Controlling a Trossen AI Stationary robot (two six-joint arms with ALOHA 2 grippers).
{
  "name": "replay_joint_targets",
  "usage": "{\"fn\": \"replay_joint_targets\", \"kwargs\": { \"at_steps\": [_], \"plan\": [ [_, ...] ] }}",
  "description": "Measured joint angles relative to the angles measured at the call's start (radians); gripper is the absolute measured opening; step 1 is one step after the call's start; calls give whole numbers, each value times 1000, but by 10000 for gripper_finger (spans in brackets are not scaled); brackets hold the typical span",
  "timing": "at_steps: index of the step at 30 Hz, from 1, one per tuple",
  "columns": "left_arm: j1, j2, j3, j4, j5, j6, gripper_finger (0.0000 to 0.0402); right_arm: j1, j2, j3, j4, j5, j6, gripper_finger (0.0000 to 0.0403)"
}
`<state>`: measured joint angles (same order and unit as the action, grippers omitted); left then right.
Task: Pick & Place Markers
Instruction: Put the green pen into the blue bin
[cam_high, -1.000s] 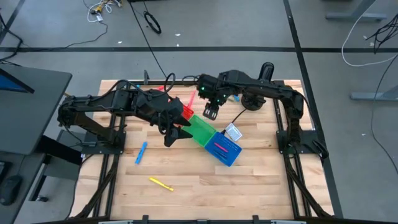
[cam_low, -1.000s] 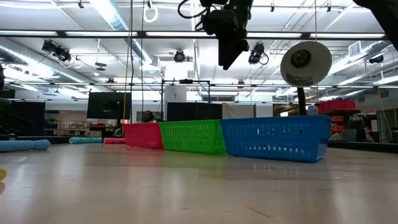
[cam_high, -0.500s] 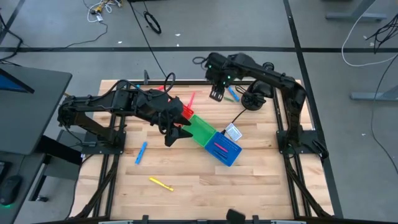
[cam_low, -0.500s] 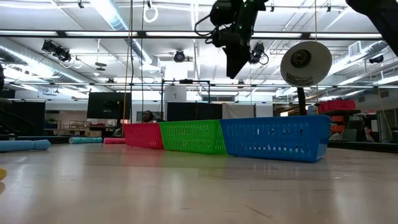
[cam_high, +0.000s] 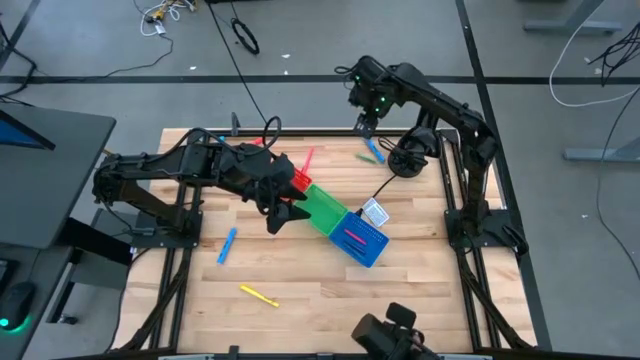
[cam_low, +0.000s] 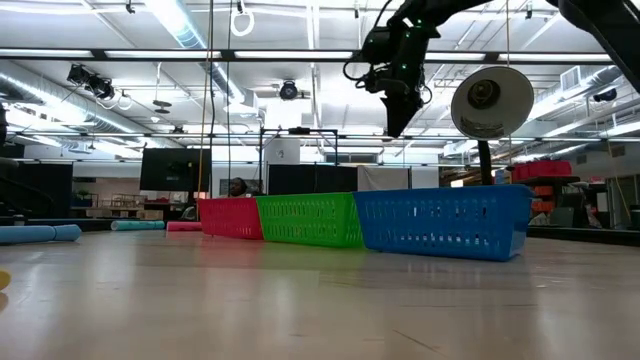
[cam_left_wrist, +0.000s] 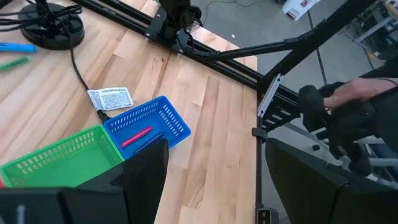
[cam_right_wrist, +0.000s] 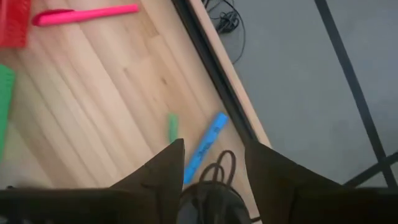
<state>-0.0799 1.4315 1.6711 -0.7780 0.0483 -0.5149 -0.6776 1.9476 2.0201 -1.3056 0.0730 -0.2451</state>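
Near table's far edge — right gripper (cam_high: 362, 128) moved off bins, fingers spread; left gripper (cam_high: 283, 217) unmoved, fingers spread.

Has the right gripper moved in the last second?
Yes. The right gripper has swung away from the green bin, out over the table's far edge.

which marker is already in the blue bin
The pink marker lying inside the blue bin; every other marker in view lies on the bare table.
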Motion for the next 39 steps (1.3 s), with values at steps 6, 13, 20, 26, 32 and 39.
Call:
{"fn": "replay_joint_targets", "kwargs": {
  "at_steps": [6, 13, 20, 26, 32, 39],
  "plan": [
    [4, 0, 0, 1, -3, 0, 275, 3, 34, 0, -6, -41, -3, 168],
    [5, 0, 0, 1, -3, 0, 275, 3, 84, -1, 4, -53, -30, 173],
    [5, 0, 0, 1, -3, 0, 275, 6, 132, -1, 4, -66, -32, 178],
    [5, 0, 0, 1, -6, 2, 275, 18, 138, -112, 67, -66, -33, 178],
    [5, 0, 0, 1, -25, 3, 275, 26, 138, -238, 133, -65, -36, 178],
    [5, 0, 0, 1, -26, 2, 275, 35, 137, -340, 240, -64, -53, 178]
  ]
}}
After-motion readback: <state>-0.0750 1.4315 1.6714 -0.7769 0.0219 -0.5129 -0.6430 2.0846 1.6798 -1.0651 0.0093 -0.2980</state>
